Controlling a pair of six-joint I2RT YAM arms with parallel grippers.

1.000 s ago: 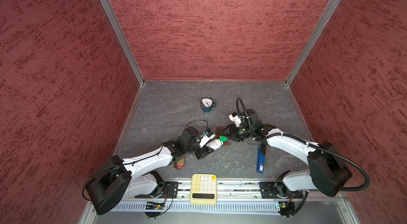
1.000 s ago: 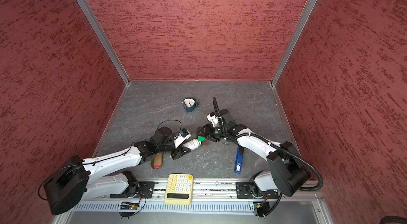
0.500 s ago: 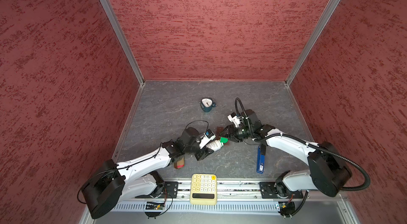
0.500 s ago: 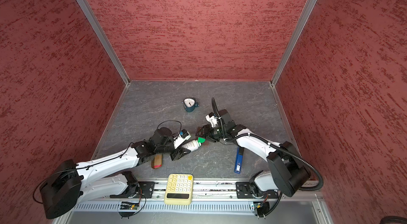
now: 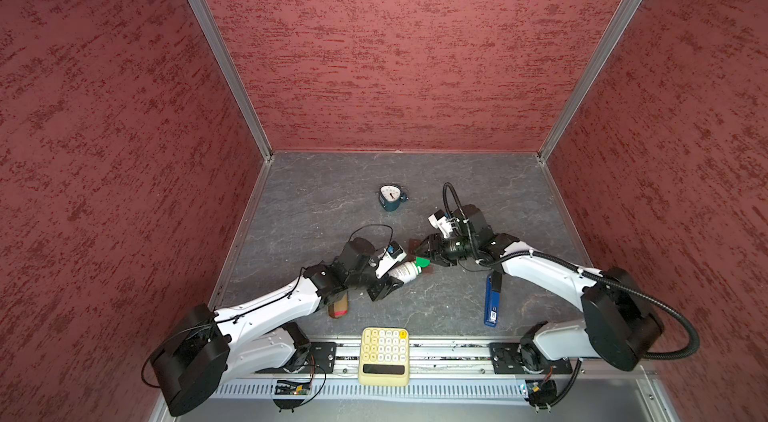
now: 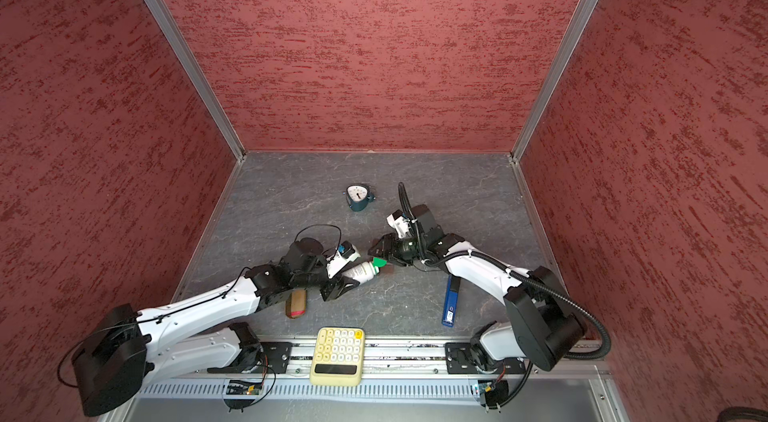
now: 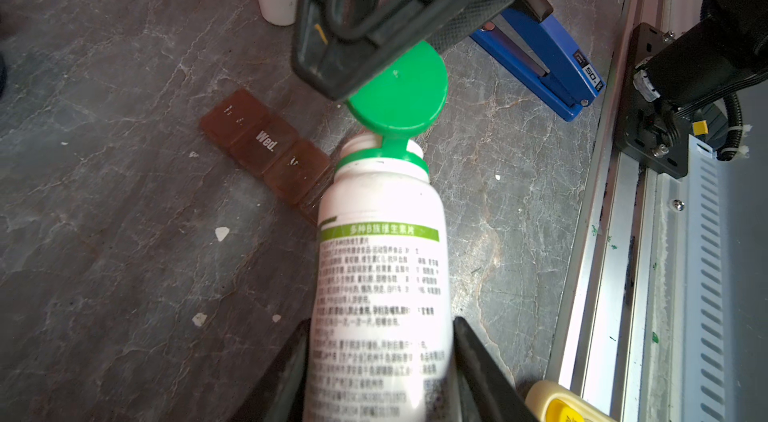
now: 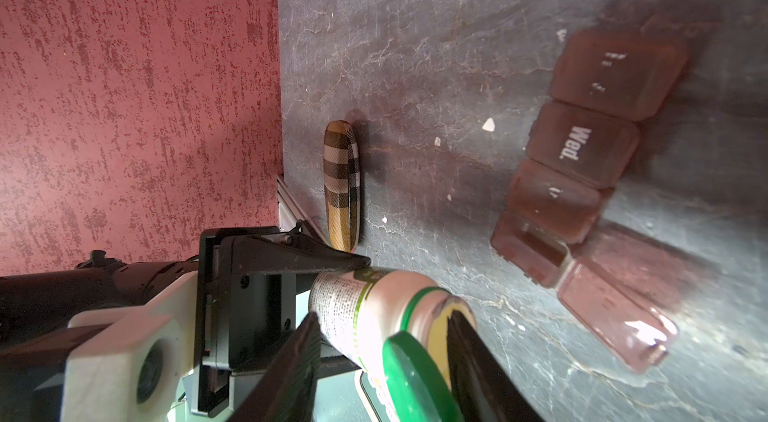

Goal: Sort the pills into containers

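The left gripper stayed clamped on the white bottle, tilted over the brown pill-box strip. The right gripper hung part open by its green flip cap, now swung open — pouring looked ready, one end cell's lid open, no pills visible.

Mottled red walls, grey floor

Brown pill-box strip flat on the floor, "Wed." lid shut, end cell flipped open.
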